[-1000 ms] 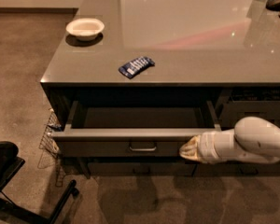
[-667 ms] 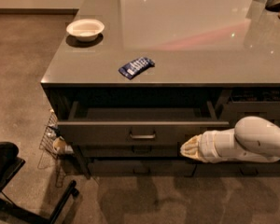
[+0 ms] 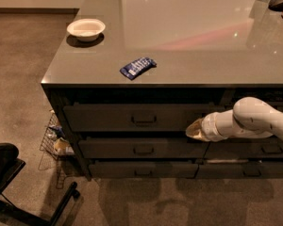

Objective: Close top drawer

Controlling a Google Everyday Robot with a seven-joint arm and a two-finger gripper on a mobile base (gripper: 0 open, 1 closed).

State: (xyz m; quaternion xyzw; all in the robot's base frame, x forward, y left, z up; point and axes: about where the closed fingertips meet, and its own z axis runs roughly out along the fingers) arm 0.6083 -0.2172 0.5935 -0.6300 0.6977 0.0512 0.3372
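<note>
Jaws of the gripper [image 3: 194,130] look pinched to a point, holding nothing, at the right part of the top drawer [image 3: 108,117], which sits a little below the surface [image 3: 203,55] (dark gap visible). Closing seems done; only backing away is left.

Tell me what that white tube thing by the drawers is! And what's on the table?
That white tube is a robot's arm. Its tip is the gripper, the part it grabs with. It is right at the front of the top drawer, which looks shut. I see nothing held in it. One camera took this picture, looking down from above at a grey counter. On it lie a white bowl and a small blue packet.
</note>
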